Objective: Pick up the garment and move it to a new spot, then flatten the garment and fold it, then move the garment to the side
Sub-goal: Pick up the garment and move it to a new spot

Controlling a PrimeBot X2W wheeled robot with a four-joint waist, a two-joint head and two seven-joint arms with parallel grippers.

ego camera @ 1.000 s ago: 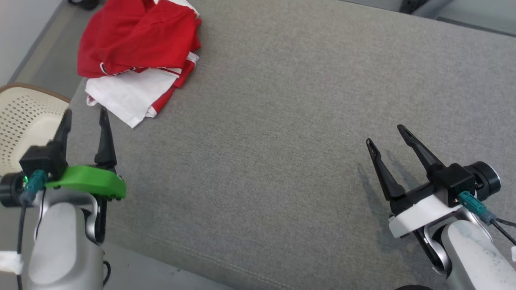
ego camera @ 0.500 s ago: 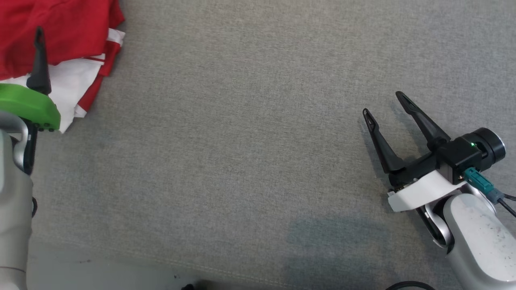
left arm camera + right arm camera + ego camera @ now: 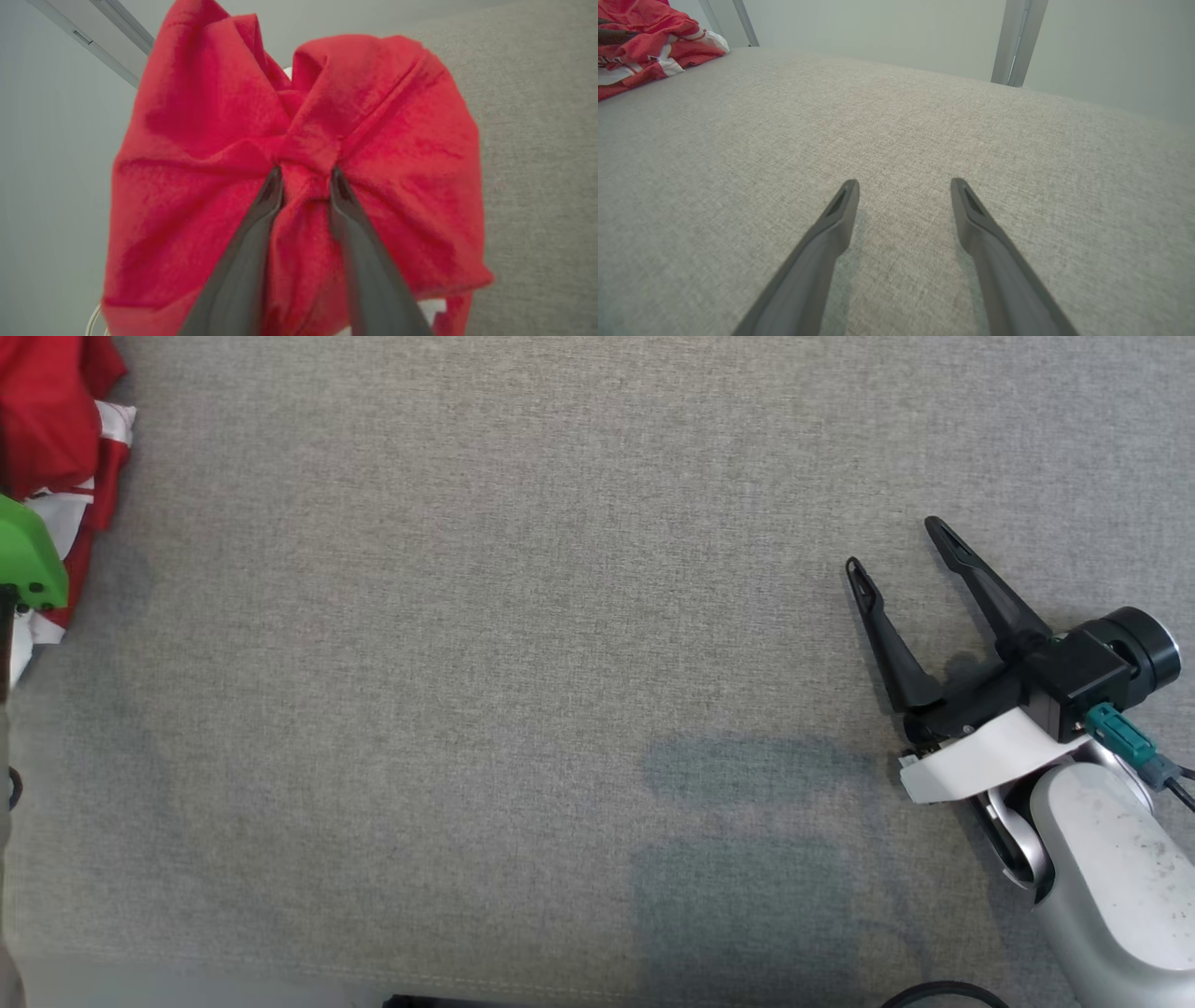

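Broadly, wide grey woven-fabric bench [image 3: 467,663] lay beneath both arms, crumpled red and white cloth garment [image 3: 373,116] sat near its left corner, left hand [image 3: 306,175] was clenched on a bunched red fold, right hand [image 3: 893,543] was spread wide, empty, low over bare fabric, well apart from garment.

Our right pincer [image 3: 893,544] is at the right over the grey fabric counter [image 3: 467,616], its two dark fingers spread apart and pointing up and slightly left. Well apart from it, at the far left edge, a red and white garment [image 3: 56,411] lies bunched, partly behind our left arm's green mount [image 3: 26,560].
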